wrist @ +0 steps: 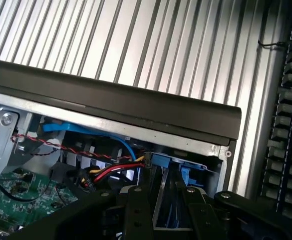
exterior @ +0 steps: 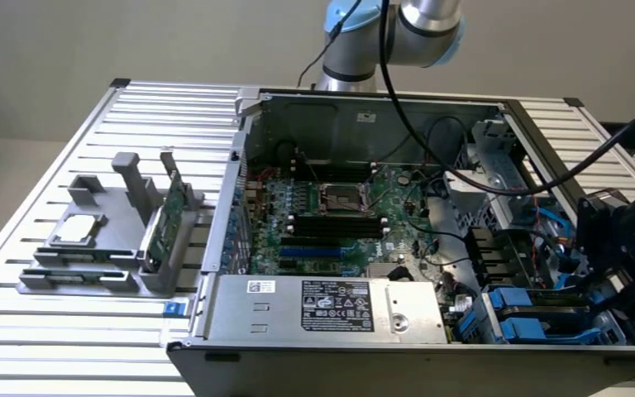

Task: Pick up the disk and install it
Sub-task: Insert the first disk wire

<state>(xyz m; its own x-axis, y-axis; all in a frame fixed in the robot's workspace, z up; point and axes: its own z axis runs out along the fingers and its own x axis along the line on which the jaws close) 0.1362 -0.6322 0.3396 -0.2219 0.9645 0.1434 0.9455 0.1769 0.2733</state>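
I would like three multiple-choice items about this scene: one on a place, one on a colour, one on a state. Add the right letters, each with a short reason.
1. Where is the grey holder relative to the computer case?
A) inside it
B) on the table, at the exterior view's left of it
C) on top of it

2. What colour are the rails on the disk?
A) red
B) blue
C) yellow

3. In what state is the case?
A) open, motherboard showing
B) closed by a panel
C) wrapped in foil

1 B: it stands on the slats beside the case.
2 B: blue runs along its edges.
3 A: the boards and cables lie bare.
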